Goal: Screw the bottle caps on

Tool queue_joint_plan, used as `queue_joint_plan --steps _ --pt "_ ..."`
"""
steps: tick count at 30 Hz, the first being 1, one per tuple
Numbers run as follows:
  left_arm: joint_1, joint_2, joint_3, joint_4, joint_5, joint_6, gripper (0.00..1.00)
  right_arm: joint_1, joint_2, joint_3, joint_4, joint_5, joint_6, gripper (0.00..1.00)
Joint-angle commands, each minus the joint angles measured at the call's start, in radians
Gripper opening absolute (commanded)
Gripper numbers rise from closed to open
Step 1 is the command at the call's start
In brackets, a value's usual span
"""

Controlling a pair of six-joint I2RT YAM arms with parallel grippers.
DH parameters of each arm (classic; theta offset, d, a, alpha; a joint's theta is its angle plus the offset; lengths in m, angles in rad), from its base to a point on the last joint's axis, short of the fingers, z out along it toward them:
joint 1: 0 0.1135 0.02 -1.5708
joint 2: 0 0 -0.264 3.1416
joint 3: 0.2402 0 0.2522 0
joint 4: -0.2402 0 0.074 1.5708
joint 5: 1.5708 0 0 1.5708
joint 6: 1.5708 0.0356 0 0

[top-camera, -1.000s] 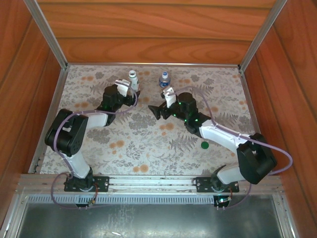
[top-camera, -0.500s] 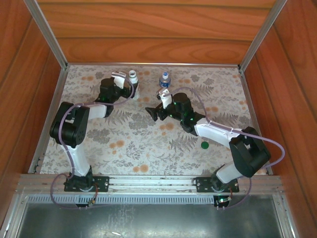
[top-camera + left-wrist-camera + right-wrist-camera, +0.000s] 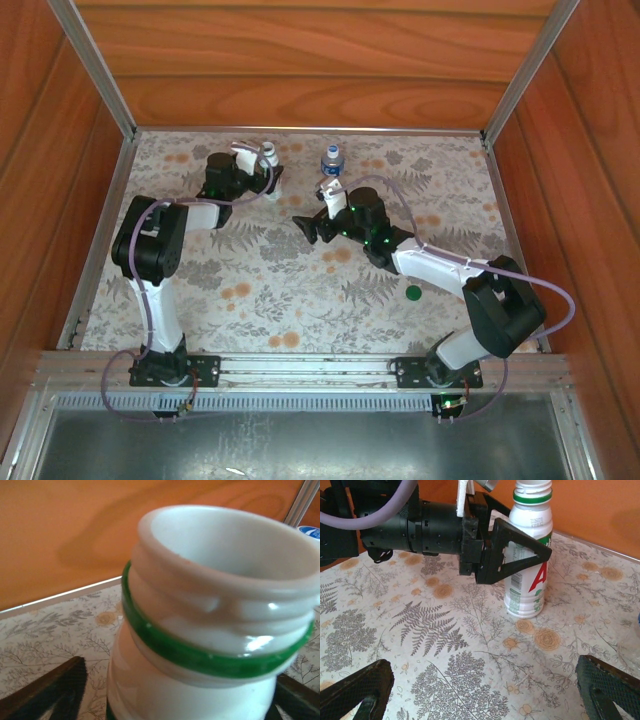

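The white bottle [image 3: 526,599] bears a big red letter A; its fine print is illegible.

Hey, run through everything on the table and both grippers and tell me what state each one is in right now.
white bottle: upright, uncapped, neck threads bare.
clear bottle: upright, blue cap seems on.
green cap: loose on the table, off any bottle.
left gripper: jaws astride the white bottle, not yet gripping.
right gripper: open, empty.

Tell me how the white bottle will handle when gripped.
The white bottle stands tall on a narrow base, so a sideways nudge may tip it. Its glossy plastic looks slippery. Uncapped, with no liquid showing; probably light.
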Motion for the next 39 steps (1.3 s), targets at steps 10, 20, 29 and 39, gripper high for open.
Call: queue_joint_plan --steps 10,20,29,39 --pt "0.010 0.030 0.025 0.019 0.081 0.011 0.62 0.006 0.028 0.013 0.023 0.014 0.023 1.00" --pt "0.002 -0.036 -0.019 0.020 0.191 0.025 0.59 0.006 -0.024 -0.033 0.022 0.102 0.049 1.00" --pt "-0.070 -0.165 -0.142 0.020 0.306 0.081 0.60 0.017 -0.205 -0.166 -0.013 0.013 0.053 1.00" --pt "-0.190 -0.291 -0.295 0.018 0.348 0.138 0.60 0.019 -0.553 -0.277 -0.308 0.097 0.055 1.00"
